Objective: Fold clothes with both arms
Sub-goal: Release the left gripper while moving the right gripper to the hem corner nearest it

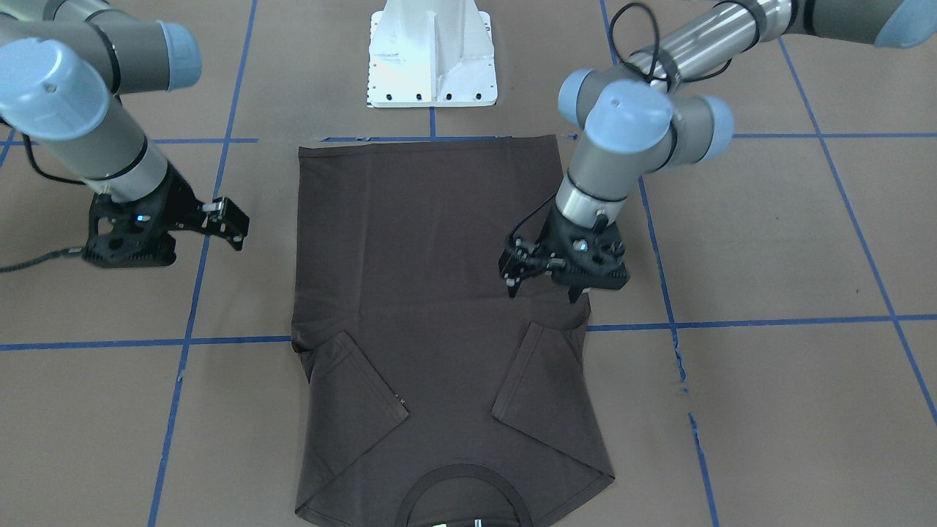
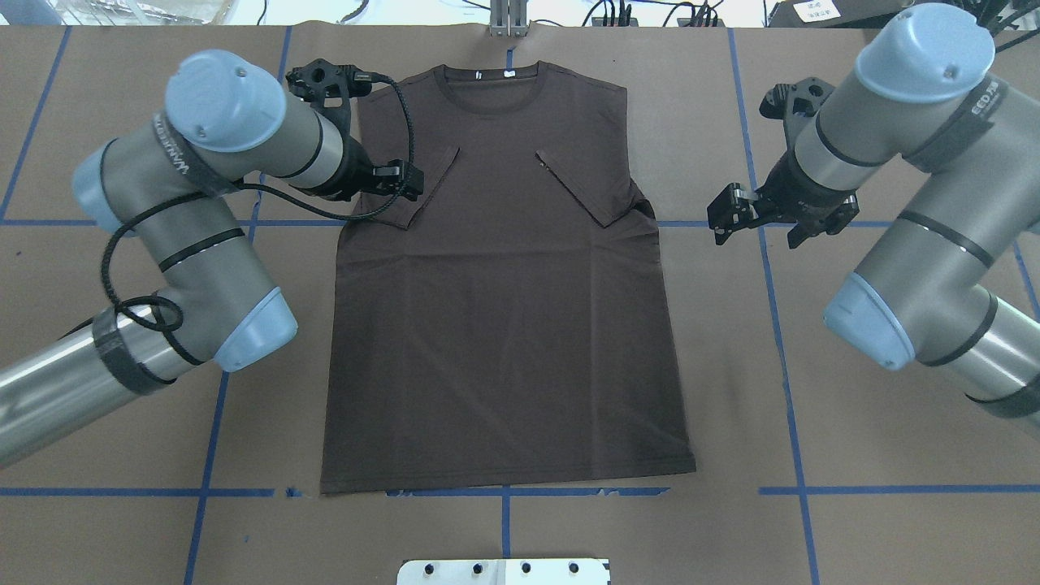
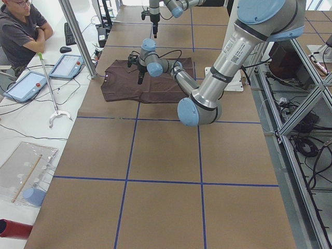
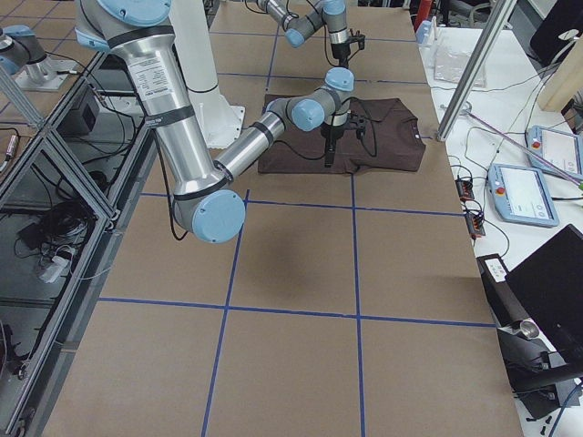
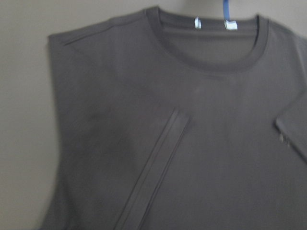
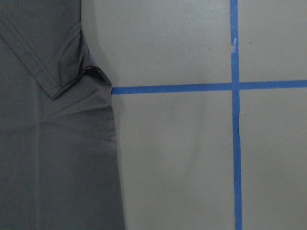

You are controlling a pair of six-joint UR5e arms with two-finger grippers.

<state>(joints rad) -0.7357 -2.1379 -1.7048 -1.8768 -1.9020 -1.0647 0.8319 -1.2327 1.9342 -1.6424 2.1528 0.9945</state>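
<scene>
T-shirt (image 2: 504, 325) lies flat on the table (image 2: 877, 520), collar away from the robot, both sleeves folded in over the chest. The left gripper (image 1: 542, 293) is over the shirt's edge by one folded sleeve, fingers (image 1: 512, 284) spread wide, gripping nothing; the tips are clear of the cloth. The right gripper (image 2: 755, 237) hangs over the table beside the other sleeve, spread wide, empty.

The setting is a robotics laboratory. The left arm (image 2: 187, 244) and right arm (image 2: 918, 244) work at a table (image 3: 166, 150) covered in brown paper and marked with a blue tape grid (image 1: 768, 321). A white pedestal base (image 1: 432, 58), aluminium framing (image 3: 78, 37), loose cables (image 3: 306, 148), touchscreen pendants (image 3: 67, 66) and a seated operator (image 3: 21, 31) surround it.
</scene>
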